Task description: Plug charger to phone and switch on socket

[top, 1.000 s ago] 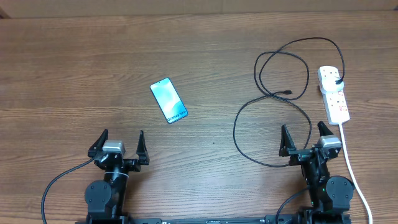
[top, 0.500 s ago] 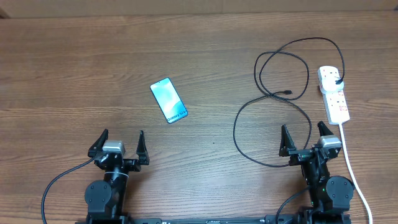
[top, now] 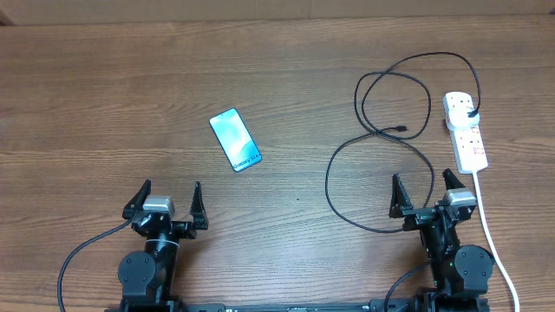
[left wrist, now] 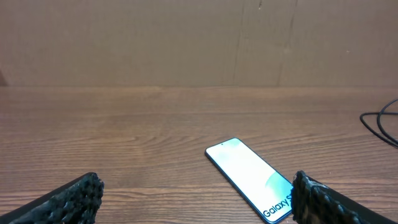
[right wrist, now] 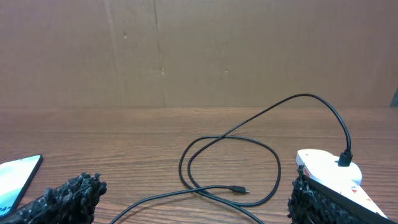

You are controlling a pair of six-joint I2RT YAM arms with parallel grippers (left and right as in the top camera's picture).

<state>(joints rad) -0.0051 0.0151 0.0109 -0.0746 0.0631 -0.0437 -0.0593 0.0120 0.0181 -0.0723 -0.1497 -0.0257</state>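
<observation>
The phone lies flat on the wooden table, left of centre, teal screen up; it also shows in the left wrist view. The charger cable lies in loops at the right, its connector tip loose on the table and its black plug seated in the socket. In the right wrist view the tip lies ahead and the socket is at the right. My left gripper and right gripper are open and empty near the front edge.
The socket's thick white cord runs down the right side past my right arm. A brown cardboard wall stands behind the table's far edge.
</observation>
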